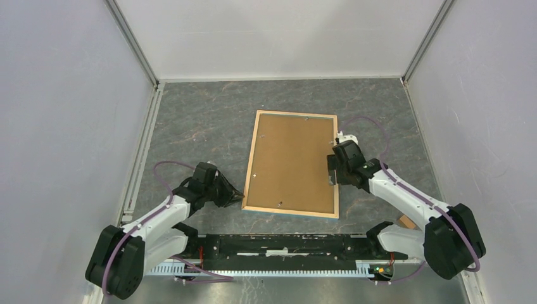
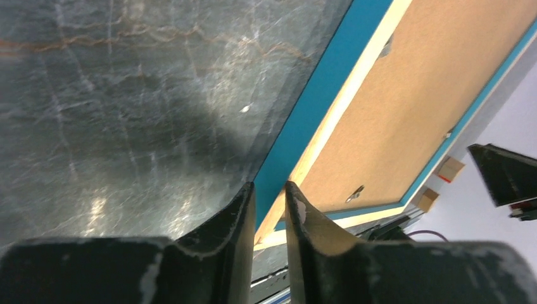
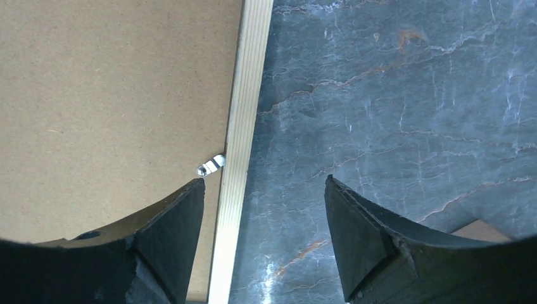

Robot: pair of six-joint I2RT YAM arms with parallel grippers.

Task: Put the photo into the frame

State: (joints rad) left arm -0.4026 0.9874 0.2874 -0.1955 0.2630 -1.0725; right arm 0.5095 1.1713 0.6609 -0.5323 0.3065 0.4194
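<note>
Your left pincer (image 2: 269,187): nearly closed, beside the near-left corner of the frame (image 1: 252,158). Your right pincer (image 3: 265,180): spread wide, straddling the frame's right rim, one finger over the backing board (image 1: 292,161), the other over the table (image 1: 202,120). Frame: back up, mid-table.

Grey marbled tabletop (image 1: 209,120) between plain white walls (image 1: 278,38).

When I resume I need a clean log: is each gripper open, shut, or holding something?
Left gripper: nearly closed, holding nothing, beside a corner of the frame.
Right gripper: open, holding nothing, straddling the frame's right rim.
</note>
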